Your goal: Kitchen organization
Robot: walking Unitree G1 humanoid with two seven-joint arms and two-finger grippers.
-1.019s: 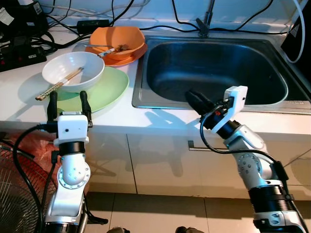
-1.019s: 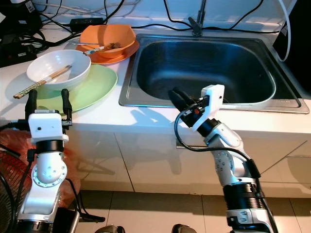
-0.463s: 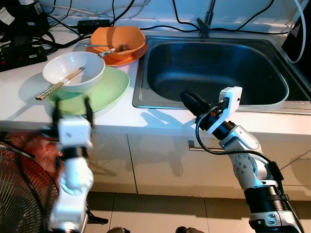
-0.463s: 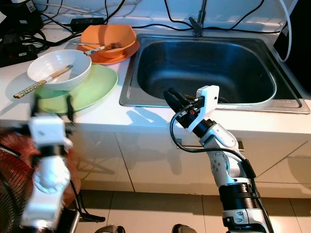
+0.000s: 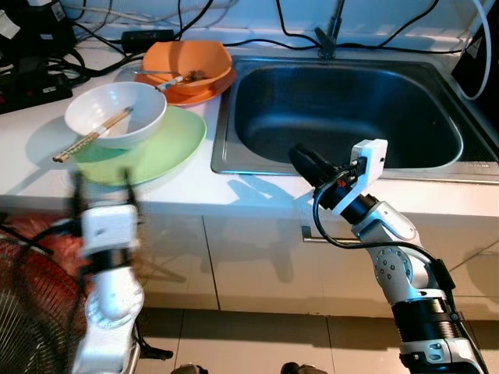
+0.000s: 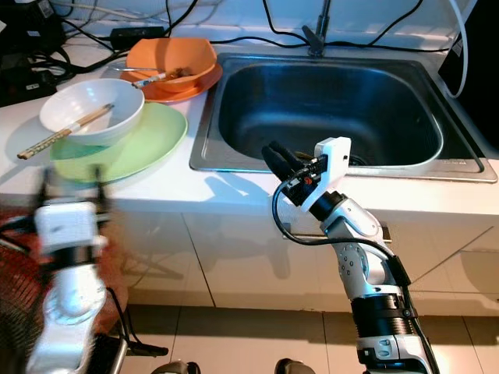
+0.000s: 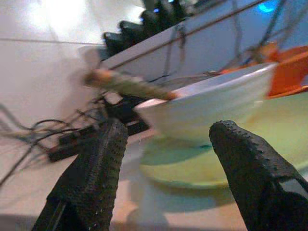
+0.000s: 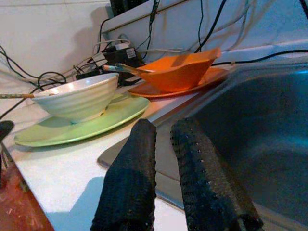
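A white bowl [image 5: 115, 115] with chopsticks [image 5: 88, 137] across it sits on a green plate [image 5: 160, 144] on the counter. Behind it an orange bowl [image 5: 187, 62] holding a utensil rests on an orange plate [image 5: 178, 95]. My left gripper [image 5: 101, 184] is blurred and open at the counter's front edge, short of the green plate. In the left wrist view the white bowl [image 7: 207, 103] lies beyond the spread fingers [image 7: 94, 178]. My right gripper [image 5: 299, 155] is shut and empty above the front rim of the steel sink [image 5: 257, 164], pointing left toward the dishes.
The sink basin [image 5: 351, 101] looks empty, with a faucet [image 5: 331, 35] behind it. Cables and power strips [image 5: 39, 74] crowd the counter's back left. A fan grille [image 5: 23, 312] stands on the floor at lower left. White cabinet fronts [image 5: 249, 257] run below the counter.
My left arm has dropped a little and is blurred with motion. My right gripper has shifted slightly left along the sink's front rim. The dishes are unmoved.
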